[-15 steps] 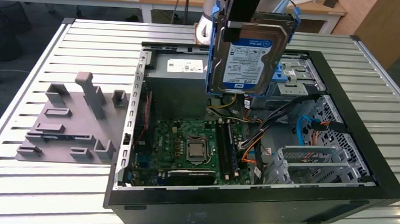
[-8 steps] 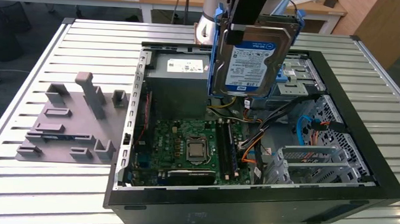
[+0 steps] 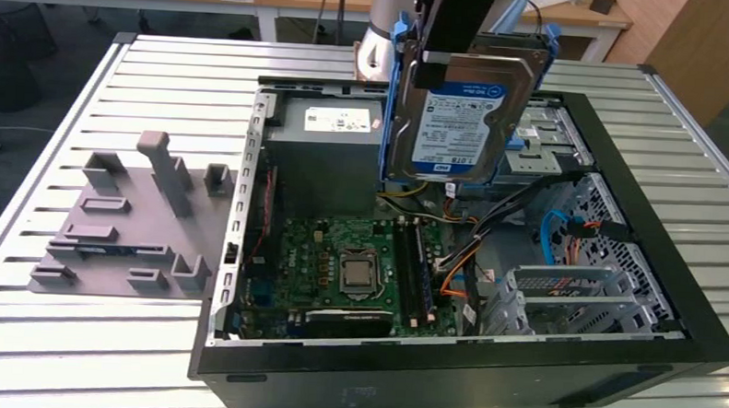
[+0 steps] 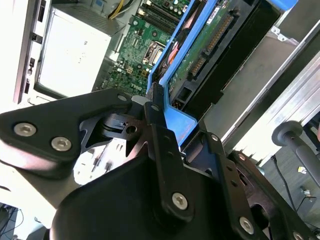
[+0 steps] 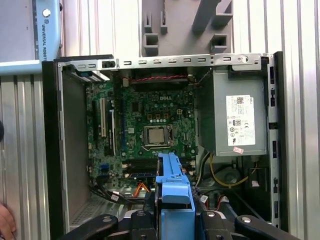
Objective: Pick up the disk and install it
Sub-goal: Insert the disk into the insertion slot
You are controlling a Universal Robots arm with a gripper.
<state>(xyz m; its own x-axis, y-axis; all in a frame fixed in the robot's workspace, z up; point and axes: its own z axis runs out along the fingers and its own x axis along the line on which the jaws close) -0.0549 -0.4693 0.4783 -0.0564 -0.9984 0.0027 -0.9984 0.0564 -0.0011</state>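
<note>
Item one: you have one disk point(image 3: 461, 116) in the scene, and it is off the table. It hangs upright over the open interior of the one computer case point(image 3: 456, 374), its blue-and-white label facing the exterior camera. Two blue bracket rails show in the exterior view, one along each long side of the disk.

Item two: your one gripper point(image 3: 451, 51) grips the disk at its upper end. In the second wrist view the black fingers point(image 4: 152, 107) are closed against the blue bracket point(image 4: 175, 117), so the pincer is narrow and holding the disk. In the first wrist view the bracket point(image 5: 175, 185) rises between the gripper parts.

Item three: inside the case you can count one green motherboard point(image 3: 350, 259) with one processor socket point(image 5: 156, 135), and one grey metal box point(image 3: 324, 142) toward the exterior view's left of the disk. Whether the disk's lower edge touches anything in the case cannot be told.

Item four: one grey plastic tray point(image 3: 117, 221) with upright slots lies outside the case on the slatted metal table point(image 3: 88, 339), at the exterior view's left, well apart from the disk
</note>
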